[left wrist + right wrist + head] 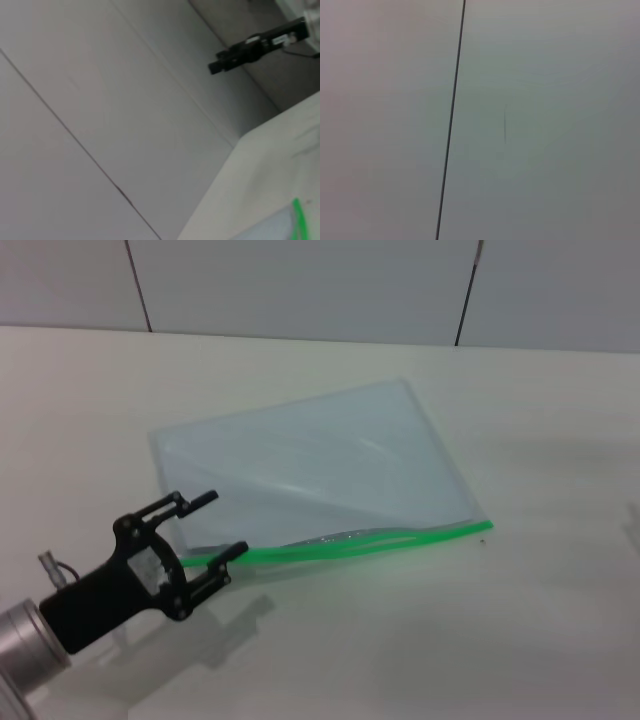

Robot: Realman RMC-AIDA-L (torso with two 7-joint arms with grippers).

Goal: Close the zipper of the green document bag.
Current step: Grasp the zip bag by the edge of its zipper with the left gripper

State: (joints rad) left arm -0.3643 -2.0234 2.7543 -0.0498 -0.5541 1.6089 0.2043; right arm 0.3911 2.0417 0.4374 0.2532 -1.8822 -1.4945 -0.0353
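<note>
The green document bag [310, 455] lies flat on the white table, a translucent pale blue pouch. Its zipper [400, 538] is the bright green strip along the near long edge, and the strip's two halves gape slightly around the middle. A tiny dark speck [487, 527] seems to sit on the table just off the strip's right end. My left gripper [225, 524] hovers open at the strip's left end, one fingertip [238, 550] over the green edge; contact is unclear. The left wrist view catches a bit of the zipper [298, 216]. A dark gripper [250, 47], apparently my right one, hangs far off beyond the table.
The white table [520, 630] stretches around the bag, with a panelled wall [300, 285] behind it. The right wrist view shows only wall panels [545, 120] and a dark seam.
</note>
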